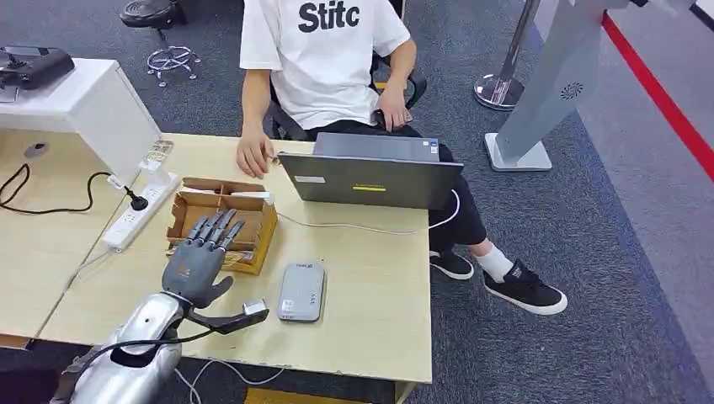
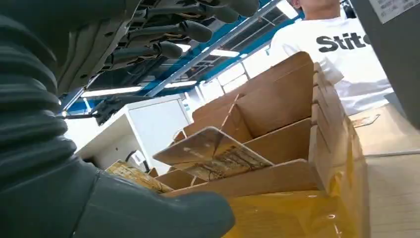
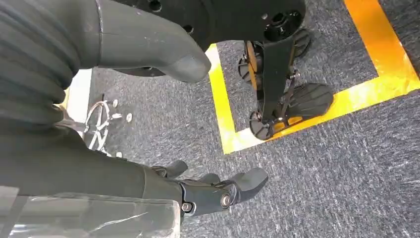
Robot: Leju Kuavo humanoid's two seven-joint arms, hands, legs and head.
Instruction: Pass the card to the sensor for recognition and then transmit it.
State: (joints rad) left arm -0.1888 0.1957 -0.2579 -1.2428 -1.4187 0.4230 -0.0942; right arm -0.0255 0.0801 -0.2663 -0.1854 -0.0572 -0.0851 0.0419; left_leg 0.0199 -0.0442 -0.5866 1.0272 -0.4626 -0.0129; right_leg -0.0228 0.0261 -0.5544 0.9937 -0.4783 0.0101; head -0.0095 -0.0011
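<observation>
A brown cardboard box (image 1: pixel 226 220) with dividers stands on the wooden table (image 1: pixel 362 278). My left hand (image 1: pixel 200 257) hovers over its near end with the fingers spread and nothing in it. In the left wrist view a tan printed card (image 2: pixel 214 150) leans tilted in a front compartment of the box (image 2: pixel 297 144), between my fingers (image 2: pixel 173 30) and thumb (image 2: pixel 148 213), touching neither. A grey flat sensor (image 1: pixel 301 292) lies on the table just right of the box. My right hand (image 3: pixel 198 193) hangs over the carpet, holding nothing.
A person in a white shirt (image 1: pixel 324 59) sits across the table, one hand (image 1: pixel 253 156) resting on it beside a grey laptop (image 1: pixel 370 178). A white power strip (image 1: pixel 139 210) with a black cable lies left of the box. A white cabinet (image 1: pixel 93 105) stands far left.
</observation>
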